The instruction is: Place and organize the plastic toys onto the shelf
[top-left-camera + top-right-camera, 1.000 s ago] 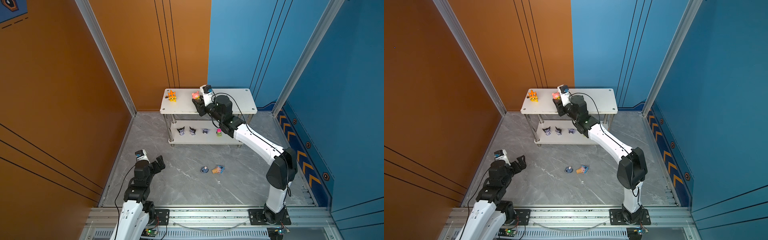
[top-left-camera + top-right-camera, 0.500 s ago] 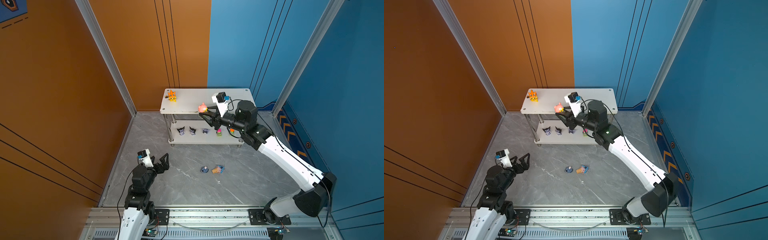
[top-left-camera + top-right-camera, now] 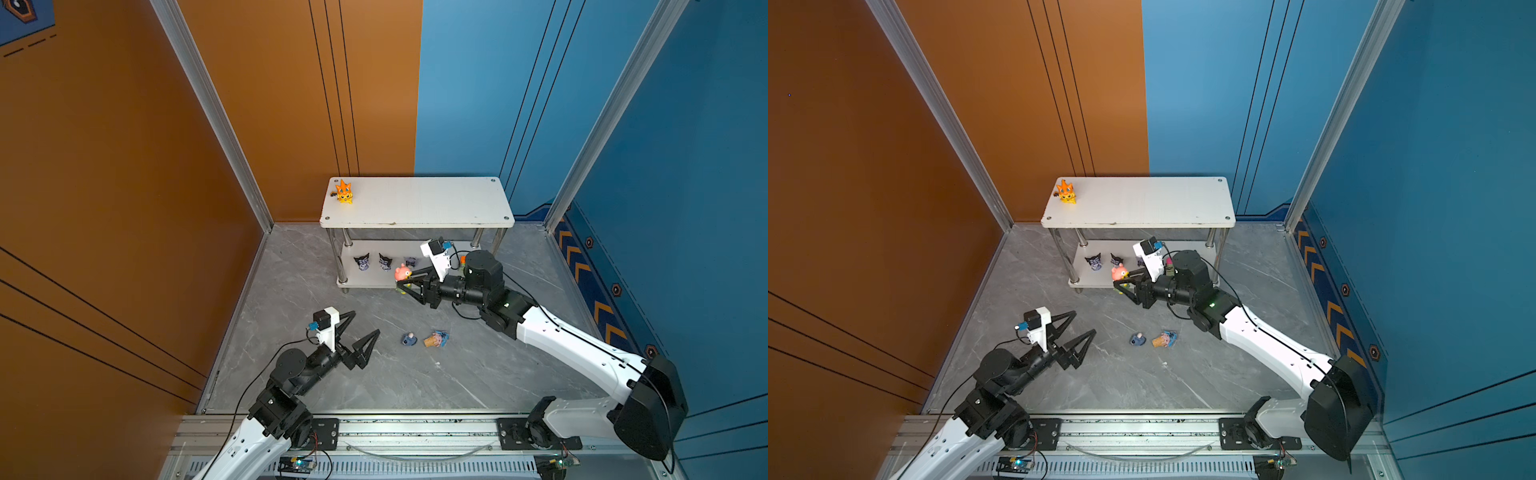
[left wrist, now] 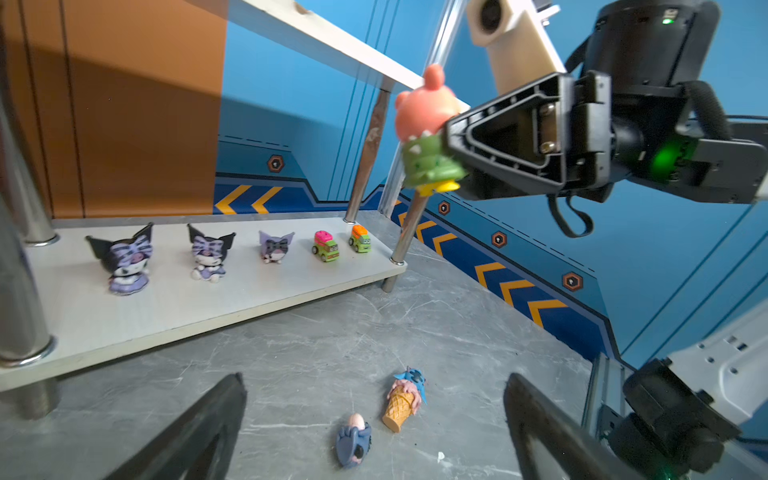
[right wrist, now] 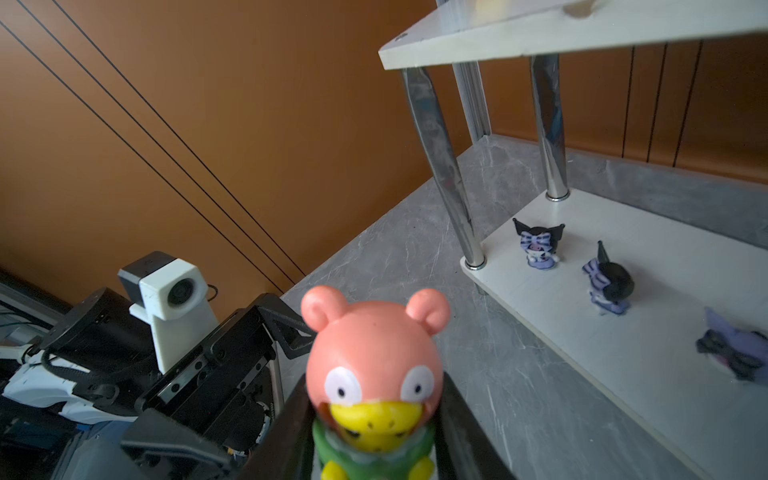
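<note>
Now | shelf (image 3: 415,203): 6 toys (image 3: 361,262) (1 atop) | floor (image 3: 457,365): 2 | right end effector (image 3: 403,279) grasping pink bear (image 3: 402,271) | left end effector (image 3: 365,322) released

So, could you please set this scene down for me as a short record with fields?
top board: orange spiky creature alone, near one corner
lower board: three black-purple eared heads, pink-topped green block, orange-topped green block, in a row
floor: grey-blue donkey and blue one on a cone, lying down, side by side
right gripper: shut on pink bear, held in the air before the lower board
left gripper: open, empty, facing the floor toys
</note>
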`<move>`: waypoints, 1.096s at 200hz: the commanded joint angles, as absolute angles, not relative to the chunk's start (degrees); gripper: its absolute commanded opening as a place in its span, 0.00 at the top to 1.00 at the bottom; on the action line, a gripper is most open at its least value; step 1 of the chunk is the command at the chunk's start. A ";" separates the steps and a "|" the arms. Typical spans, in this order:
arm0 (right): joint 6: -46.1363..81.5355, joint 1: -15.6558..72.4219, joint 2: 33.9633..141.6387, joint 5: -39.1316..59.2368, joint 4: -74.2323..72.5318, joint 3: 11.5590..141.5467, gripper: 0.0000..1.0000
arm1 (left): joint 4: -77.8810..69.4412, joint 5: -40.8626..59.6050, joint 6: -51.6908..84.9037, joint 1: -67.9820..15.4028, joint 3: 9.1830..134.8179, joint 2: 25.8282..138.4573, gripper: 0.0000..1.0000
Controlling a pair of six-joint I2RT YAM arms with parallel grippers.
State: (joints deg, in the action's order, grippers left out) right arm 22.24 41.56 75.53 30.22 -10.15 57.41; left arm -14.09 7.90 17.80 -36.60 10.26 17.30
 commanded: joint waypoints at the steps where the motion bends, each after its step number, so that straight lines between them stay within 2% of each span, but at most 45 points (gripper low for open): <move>1: 29.02 43.80 73.32 28.02 -19.80 55.86 0.75 | -18.37 3.82 11.12 -40.70 12.45 23.33 0.02; 43: 29.97 47.74 74.27 26.30 -20.17 54.98 0.75 | -24.96 -6.91 2.35 -49.77 16.66 35.70 0.02; 86: 31.42 48.67 72.62 24.57 -21.60 51.42 0.77 | -30.97 -13.09 0.20 -50.05 16.52 34.95 0.01; 121: 33.67 48.78 72.24 24.33 -24.00 49.06 0.77 | -32.61 -12.30 -1.55 -50.08 16.34 34.32 0.00; 183: 34.90 49.83 72.29 23.46 -25.11 47.42 0.77 | -33.53 -10.51 -1.77 -50.17 18.81 39.55 0.02; 219: 35.31 50.50 72.04 23.21 -25.30 46.72 0.77 | -34.69 -11.15 -2.64 -50.10 19.92 41.78 0.07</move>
State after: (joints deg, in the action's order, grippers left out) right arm 34.44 49.95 73.69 24.12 -22.28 47.75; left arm -32.45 -10.68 -1.15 -49.87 17.82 41.10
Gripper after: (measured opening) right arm 0.414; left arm 0.955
